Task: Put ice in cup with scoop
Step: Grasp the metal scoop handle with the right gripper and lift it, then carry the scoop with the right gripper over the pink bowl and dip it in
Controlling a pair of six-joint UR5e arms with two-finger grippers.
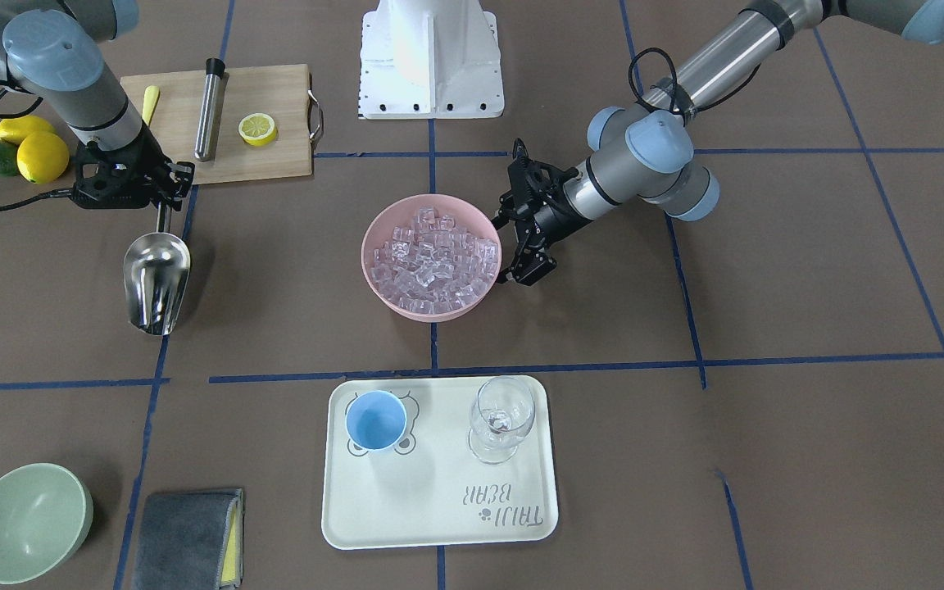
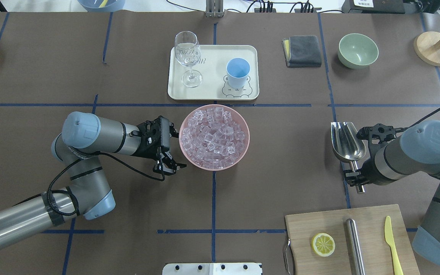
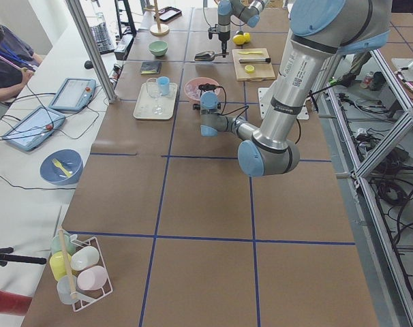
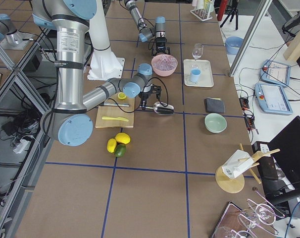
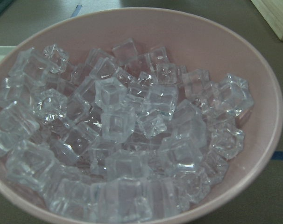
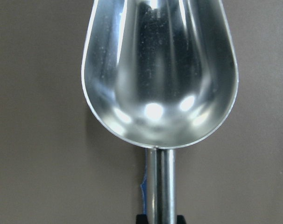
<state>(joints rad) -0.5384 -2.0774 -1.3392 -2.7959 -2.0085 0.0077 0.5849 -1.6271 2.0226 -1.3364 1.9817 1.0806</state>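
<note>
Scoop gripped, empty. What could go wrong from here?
1. The right pincer holds the shiny steel scoop by its thin handle alone; loaded, it may twist and spill.
2. Clear ice cubes heap near the rim of the pink bowl; digging may push cubes out or shove the bowl against the left pincer beside it.
3. The small light-blue cup stands near a clear stemmed glass on the cream tray; a wide pour may miss.

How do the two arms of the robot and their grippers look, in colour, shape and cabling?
The left arm and the right arm are both silver-grey tubes with round light-blue joint caps. The left gripper and the right gripper are black and two-fingered. A thin black cable loops along each arm.
</note>
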